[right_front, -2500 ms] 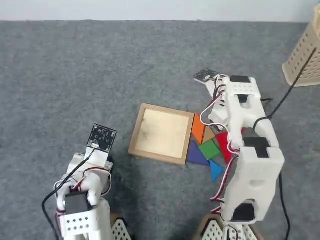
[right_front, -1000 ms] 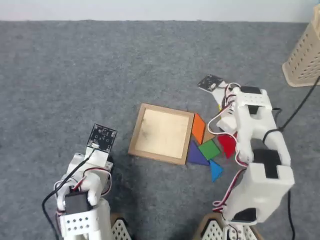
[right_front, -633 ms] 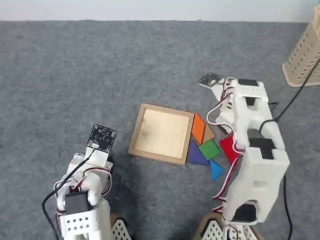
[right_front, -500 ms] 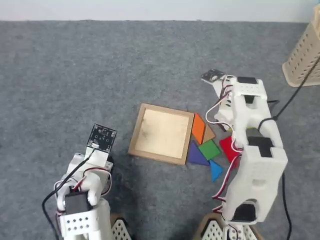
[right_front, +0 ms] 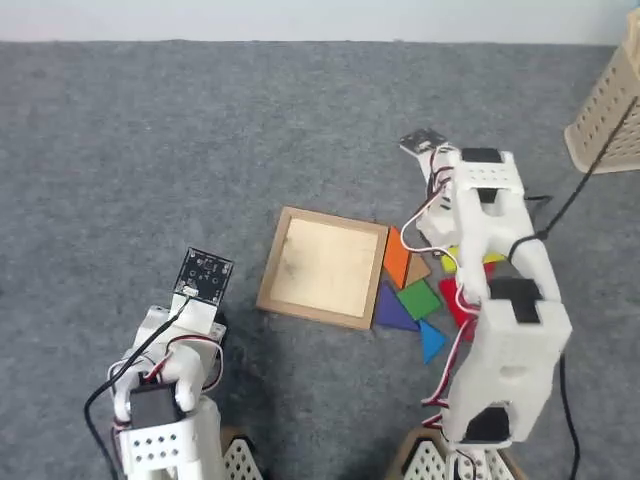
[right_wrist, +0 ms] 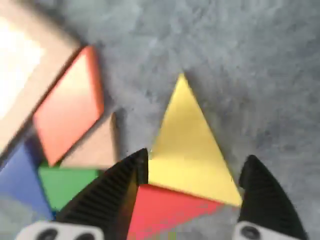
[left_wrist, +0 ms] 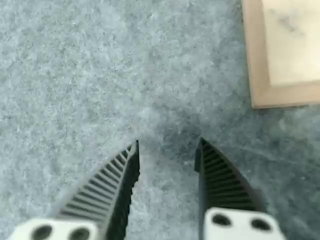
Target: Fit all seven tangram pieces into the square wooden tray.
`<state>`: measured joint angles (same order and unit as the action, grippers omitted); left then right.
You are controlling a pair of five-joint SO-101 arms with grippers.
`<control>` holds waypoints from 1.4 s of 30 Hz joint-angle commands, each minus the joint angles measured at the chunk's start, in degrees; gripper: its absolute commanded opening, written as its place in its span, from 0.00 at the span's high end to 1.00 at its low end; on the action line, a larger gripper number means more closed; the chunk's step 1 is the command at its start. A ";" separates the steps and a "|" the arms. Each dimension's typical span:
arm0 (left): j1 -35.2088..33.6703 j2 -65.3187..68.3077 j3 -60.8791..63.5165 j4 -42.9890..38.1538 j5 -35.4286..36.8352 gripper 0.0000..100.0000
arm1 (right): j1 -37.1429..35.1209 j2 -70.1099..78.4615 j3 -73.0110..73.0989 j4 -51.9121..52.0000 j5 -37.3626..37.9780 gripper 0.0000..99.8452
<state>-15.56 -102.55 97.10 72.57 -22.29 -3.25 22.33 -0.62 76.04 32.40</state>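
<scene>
— Grey carpet runs to a pale wall at the far edge. Where does the square wooden tray sit?
— Near the carpet's middle, empty. The loose pieces crowd against the tray's edge that faces the right arm, likely so that arm has short carries.
— Which pieces can you make out?
— An orange parallelogram just beside the tray's rim, a tan triangle, a green square, a violet triangle, a small blue triangle, a red triangle and a yellow triangle, one short edge of which meets the red one.
— And the right gripper?
— Spread wide and holding nothing, pointing down with one jaw at either side of the yellow triangle's base. I'd judge it is lining up to pinch that piece; whether the tips touch the carpet I cannot tell.
— The arm itself?
— Stretched forward from the carpet's near edge, folded over the pieces, wrist bent downward.
— The left gripper?
— Parted too, empty, above bare carpet just off a corner of the tray; its arm sits tucked back at the near edge, probably keeping clear.
</scene>
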 commanded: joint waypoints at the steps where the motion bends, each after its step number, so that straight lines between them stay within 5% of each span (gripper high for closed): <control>1: 0.00 -0.62 -0.40 0.18 0.35 0.82 | -0.57 -9.71 0.18 4.88 9.23 0.66; 10: 0.00 -0.62 -0.40 0.18 0.35 0.82 | 1.19 -12.70 13.01 -0.22 26.37 0.66; 22: 0.00 -0.62 -0.40 0.18 0.35 0.82 | 4.35 0.04 5.98 -4.70 26.99 0.66; 42: 0.00 -0.62 -0.40 0.18 0.35 0.82 | 3.91 7.16 -0.88 -4.62 7.47 0.71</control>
<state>-15.56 -102.55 97.10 72.57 -22.29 -0.18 29.19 0.18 71.91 42.68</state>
